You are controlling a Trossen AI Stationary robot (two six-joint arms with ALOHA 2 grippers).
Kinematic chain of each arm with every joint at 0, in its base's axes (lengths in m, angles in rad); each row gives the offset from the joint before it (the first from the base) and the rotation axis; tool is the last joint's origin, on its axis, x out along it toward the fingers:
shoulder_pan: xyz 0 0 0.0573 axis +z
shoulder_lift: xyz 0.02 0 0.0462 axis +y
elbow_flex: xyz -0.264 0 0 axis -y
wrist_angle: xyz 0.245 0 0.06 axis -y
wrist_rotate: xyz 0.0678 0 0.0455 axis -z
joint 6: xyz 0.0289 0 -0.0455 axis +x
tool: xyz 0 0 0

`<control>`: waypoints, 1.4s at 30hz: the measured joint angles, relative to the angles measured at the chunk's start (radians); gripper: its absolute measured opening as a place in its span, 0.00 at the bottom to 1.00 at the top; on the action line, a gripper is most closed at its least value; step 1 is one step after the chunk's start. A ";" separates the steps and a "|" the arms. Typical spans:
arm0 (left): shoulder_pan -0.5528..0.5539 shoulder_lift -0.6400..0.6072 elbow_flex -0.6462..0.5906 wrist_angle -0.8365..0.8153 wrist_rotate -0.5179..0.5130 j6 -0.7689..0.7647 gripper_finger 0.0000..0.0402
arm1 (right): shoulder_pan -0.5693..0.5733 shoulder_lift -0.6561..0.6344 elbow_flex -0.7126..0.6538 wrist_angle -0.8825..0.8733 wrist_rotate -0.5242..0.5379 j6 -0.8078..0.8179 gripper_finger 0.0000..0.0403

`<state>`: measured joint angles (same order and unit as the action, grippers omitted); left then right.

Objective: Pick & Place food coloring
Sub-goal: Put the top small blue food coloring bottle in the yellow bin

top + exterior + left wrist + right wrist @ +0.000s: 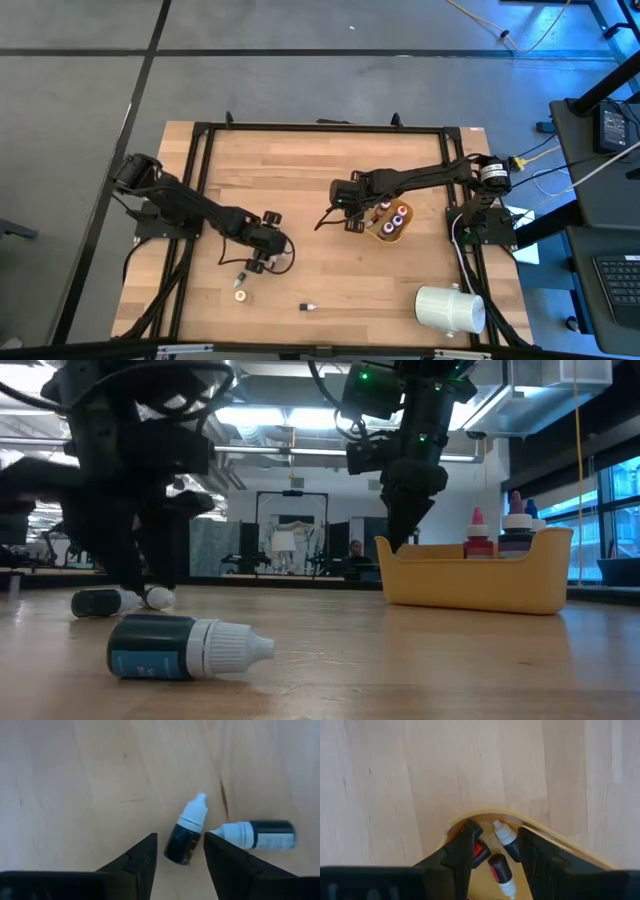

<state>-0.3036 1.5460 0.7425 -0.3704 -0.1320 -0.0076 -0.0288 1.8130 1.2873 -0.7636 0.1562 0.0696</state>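
My left claw is hanging open over a lying bottle, which is sitting in the gap. At 3 o'clock a second bottle is lying close, crowding that finger. Bare wood is spreading wide from 9 to 12 o'clock. My right claw is poking into the yellow bowl, among bottles.

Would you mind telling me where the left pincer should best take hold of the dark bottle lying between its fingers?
Grip the dark bottle across its dark body, coming straight down from above. It lies flat on the table, white tip pointing away, and the open left pincer already straddles the body. The tapered cap offers less hold.
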 joint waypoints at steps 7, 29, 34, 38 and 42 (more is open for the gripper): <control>0.006 0.059 0.005 0.010 0.007 0.056 0.34 | 0.000 0.000 0.004 0.001 0.005 0.002 0.38; 0.007 0.042 0.046 0.038 0.005 -0.038 0.18 | 0.246 -0.122 0.110 0.001 0.183 0.026 0.38; 0.040 0.039 0.106 0.095 -0.033 -0.023 0.18 | 0.315 -0.184 -0.065 0.181 0.239 -0.003 0.38; 0.096 0.039 0.138 0.180 0.017 -0.021 0.19 | 0.318 -0.275 -0.180 0.277 0.186 -0.023 0.38; 0.141 0.039 0.171 0.252 0.080 -0.050 0.19 | 0.314 -0.367 -0.282 0.454 0.083 -0.102 0.38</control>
<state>-0.1629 1.5845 0.9139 -0.1184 -0.0522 -0.0574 0.2854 1.4461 1.0051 -0.3094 0.2391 -0.0326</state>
